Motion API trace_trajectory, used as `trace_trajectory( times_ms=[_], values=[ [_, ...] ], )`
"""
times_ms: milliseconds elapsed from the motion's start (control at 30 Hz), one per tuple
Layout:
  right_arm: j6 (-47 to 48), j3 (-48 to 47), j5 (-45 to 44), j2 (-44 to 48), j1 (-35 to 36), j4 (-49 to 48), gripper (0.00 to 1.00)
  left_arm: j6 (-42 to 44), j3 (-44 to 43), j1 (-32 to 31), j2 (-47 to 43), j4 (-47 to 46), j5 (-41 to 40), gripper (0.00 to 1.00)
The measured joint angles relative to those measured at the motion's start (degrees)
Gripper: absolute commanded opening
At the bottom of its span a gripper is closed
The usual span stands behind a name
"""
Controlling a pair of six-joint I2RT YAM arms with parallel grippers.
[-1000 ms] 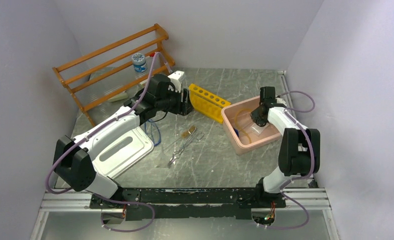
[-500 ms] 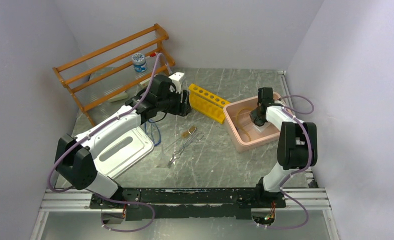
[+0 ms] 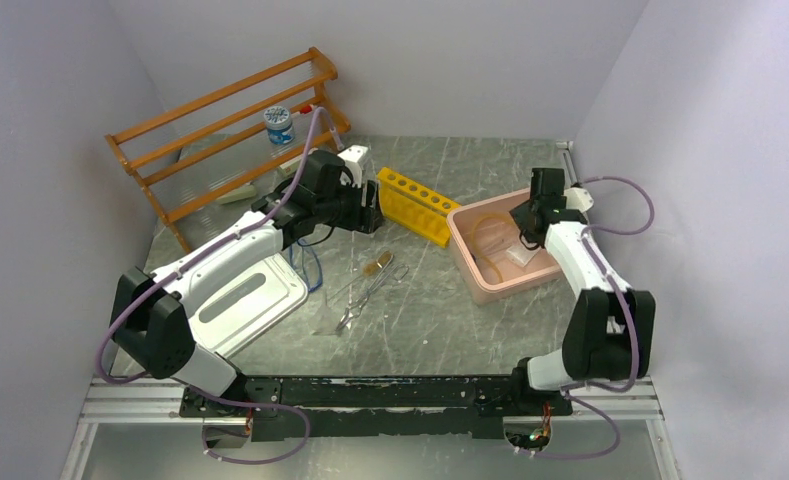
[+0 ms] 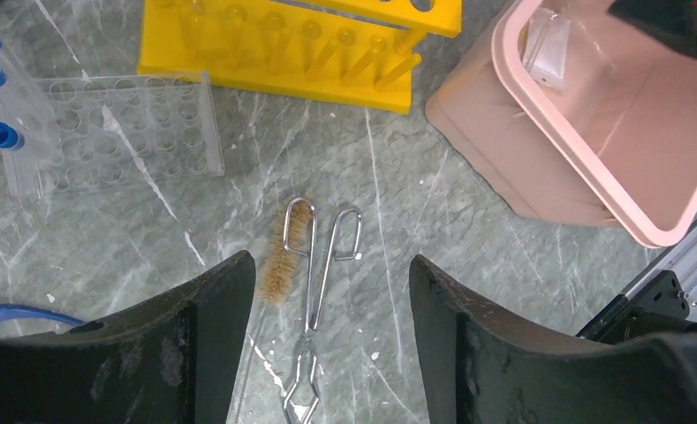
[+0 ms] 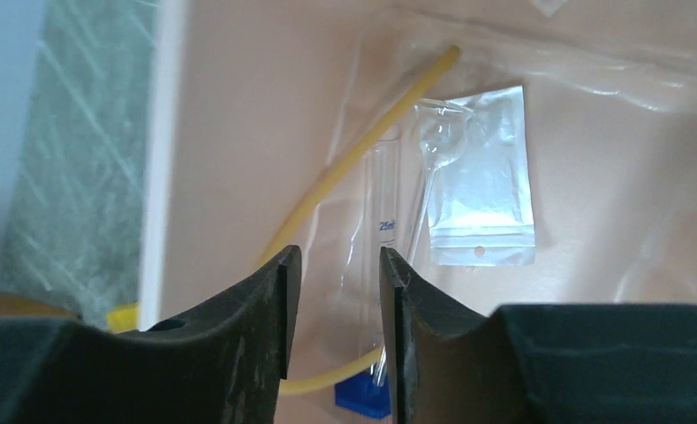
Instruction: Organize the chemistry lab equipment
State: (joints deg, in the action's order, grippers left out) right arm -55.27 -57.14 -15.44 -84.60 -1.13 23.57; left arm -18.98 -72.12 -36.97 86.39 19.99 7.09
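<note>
L gripper [image 4: 327, 265] wide open, empty, metal tweezers [image 4: 312, 340] directly below. R gripper [image 5: 336, 256] partly open, holds nothing. Blue-based cylinder [image 5: 384, 221], tan hose [image 5: 327, 190] & packet [image 5: 486, 194] just beyond its tips.

Tweezers [image 4: 309, 340] just beside brush [image 4: 283, 265] — tube rack [image 4: 283, 79] behind, bin [image 3: 518, 290] rightward — hose [image 5: 362, 150], packet [image 5: 486, 194] inside.

Only thing actually reading as text is some tiny blue print on the clear cylinder [image 5: 385, 199] lying in the pink bin [image 5: 238, 106], and it's looking like "25ml", running sideways along the glass. The blue-lidded jar [image 3: 279, 122] at the back is showing a speckled pattern on top, but nothing there is coming through as legible.
</note>
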Motion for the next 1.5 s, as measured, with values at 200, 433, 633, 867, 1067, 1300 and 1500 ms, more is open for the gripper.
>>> trace_trajectory(
  times_ms=[200, 433, 633, 867, 1067, 1300, 1500],
  values=[
    [5.14, 0.00, 0.00, 9.44, 0.00, 1.20, 0.47, -1.07, 3.06, 0.00, -0.02, 0.33, -1.25, 0.70],
    [12.50, -0.09, 5.11, 17.68, 2.99, 0.94, 0.48, -3.61, 8.48, 0.00, 0.13, 3.85, -2.67, 0.57],
    [16.85, -0.37, 7.23, 21.29, 15.32, -0.28, 0.48, -4.26, 12.17, 0.00, 2.47, 6.62, -3.28, 0.63],
    [17.40, 1.31, 9.64, 23.80, 19.47, -1.92, 0.48, -1.66, 14.21, 0.00, 7.91, 9.14, -3.43, 0.56],
    [17.16, 1.55, 9.70, 23.87, 19.74, -1.97, 0.48, 3.13, 12.74, 0.00, 11.69, 9.18, -2.84, 0.43],
    [17.11, 1.55, 8.81, 23.28, 19.76, -2.12, 0.48, 7.50, 10.16, -0.11, 15.54, 9.03, -1.99, 0.20],
    [16.92, 1.55, 8.55, 22.25, 19.76, -2.80, 0.48, 10.27, 8.68, -0.70, 16.52, 10.32, -1.68, 0.05]
  ],
)
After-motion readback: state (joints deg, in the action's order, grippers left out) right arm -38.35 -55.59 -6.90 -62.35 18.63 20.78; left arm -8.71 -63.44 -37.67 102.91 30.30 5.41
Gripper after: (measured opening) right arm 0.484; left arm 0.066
